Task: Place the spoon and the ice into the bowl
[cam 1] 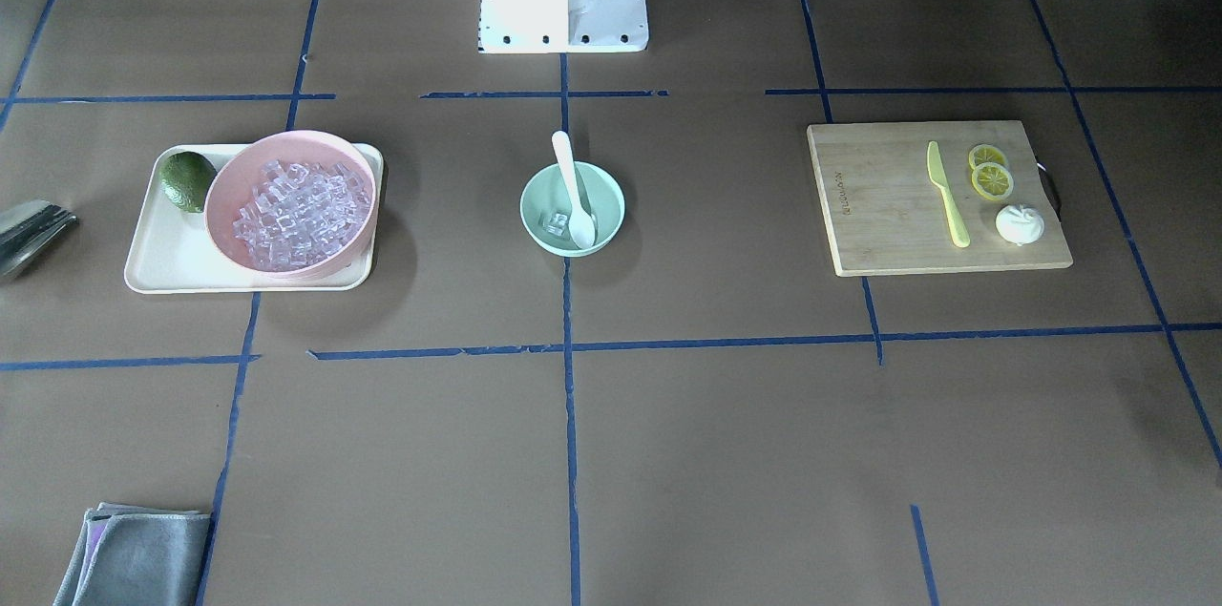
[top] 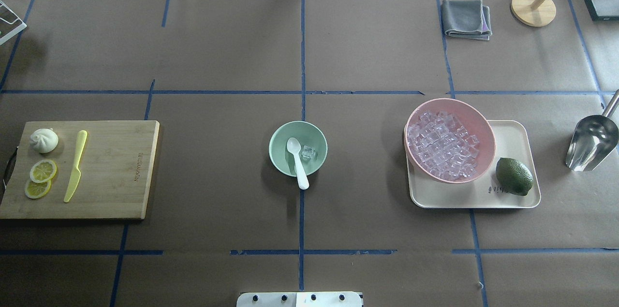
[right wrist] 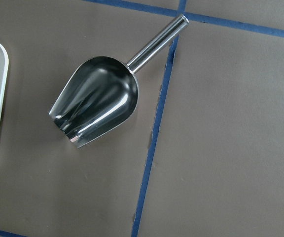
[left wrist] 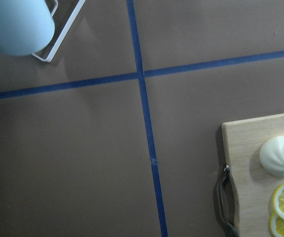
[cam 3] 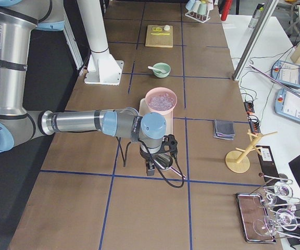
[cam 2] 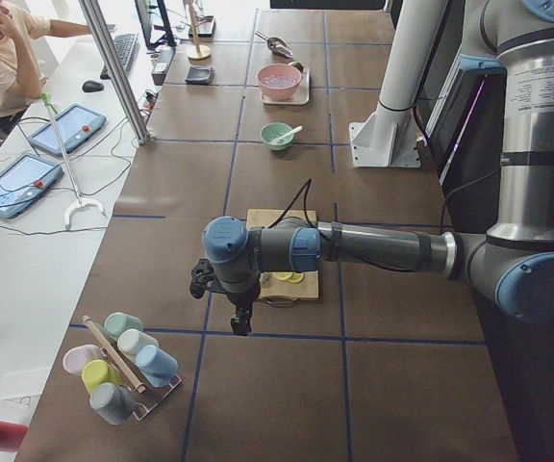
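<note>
Brown paper crossed by blue tape covers the table (top: 217,46). Overhead, the mint-green bowl (top: 278,152) sits at the centre with the spoon (top: 297,159) lying in it, scoop inside and handle over the robot-side rim, beside a few ice cubes (top: 308,153). To the right a pink bowl (top: 485,128) heaped with more cubes stands on a tray (top: 515,135) next to a dark green fruit (top: 514,176); a cutting board (top: 116,167) lies far left. Neither arm appears there; only the side views show them, each held well above a table end, well apart from the bowl. The right wrist camera alone gives the steel scoop (right wrist: 95,106) whole, its handle cut off at the overhead picture's edge. The left wrist camera catches just a corner of the board and a pale blue cup (left wrist: 16,24). The left gripper (cam 2: 242,327) and right gripper (cam 3: 149,169) are small and dark in the side views and their fingers lie outside the wrist pictures, so I cannot tell whether either pincer is spread or pressed together, though neither holds anything
</note>
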### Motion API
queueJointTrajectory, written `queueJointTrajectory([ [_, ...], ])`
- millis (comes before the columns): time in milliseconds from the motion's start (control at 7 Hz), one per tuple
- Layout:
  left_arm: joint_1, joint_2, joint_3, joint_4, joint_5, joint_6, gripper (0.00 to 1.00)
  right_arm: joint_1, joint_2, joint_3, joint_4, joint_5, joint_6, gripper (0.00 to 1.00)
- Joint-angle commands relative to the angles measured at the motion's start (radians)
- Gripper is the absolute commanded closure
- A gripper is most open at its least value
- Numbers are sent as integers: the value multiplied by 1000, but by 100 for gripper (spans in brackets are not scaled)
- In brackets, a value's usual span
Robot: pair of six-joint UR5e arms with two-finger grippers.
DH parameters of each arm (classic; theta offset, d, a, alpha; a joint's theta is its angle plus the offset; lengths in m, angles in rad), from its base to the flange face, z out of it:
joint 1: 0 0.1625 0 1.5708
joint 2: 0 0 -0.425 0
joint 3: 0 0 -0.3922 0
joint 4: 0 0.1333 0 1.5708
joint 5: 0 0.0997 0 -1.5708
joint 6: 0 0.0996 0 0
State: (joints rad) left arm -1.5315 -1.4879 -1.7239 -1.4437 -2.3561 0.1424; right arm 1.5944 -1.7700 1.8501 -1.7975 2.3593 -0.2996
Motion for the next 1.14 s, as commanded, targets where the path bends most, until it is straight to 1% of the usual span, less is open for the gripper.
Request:
queueJointTrajectory([
  [0, 2, 43, -23, -9, 3, 0, 0, 1, 3, -40, 3, -2, -6, 0],
  [286, 2, 44, -28, -9, 3, 0, 0, -1, 12, -42, 4, -26, -3, 0],
  [429, 2, 37, -34, -9, 5, 0, 0, -1, 14, -32, 4, -25, -3, 0],
  [571, 4, -1, -33, -4, 8, -3, 0, -1, 12, -19, 4, -26, -3, 0],
  [714, 2, -15, -36, -1, 6, -1, 0, -1, 10, -22, 4, -26, 3, 0],
  [857, 2, -14, -46, -1, 6, 0, 0, -1, 10, -20, 4, -25, 25, 0],
  [1000, 1, 0, -80, 8, 8, 0, 0, -2, 12, -19, 4, -25, 42, 0],
])
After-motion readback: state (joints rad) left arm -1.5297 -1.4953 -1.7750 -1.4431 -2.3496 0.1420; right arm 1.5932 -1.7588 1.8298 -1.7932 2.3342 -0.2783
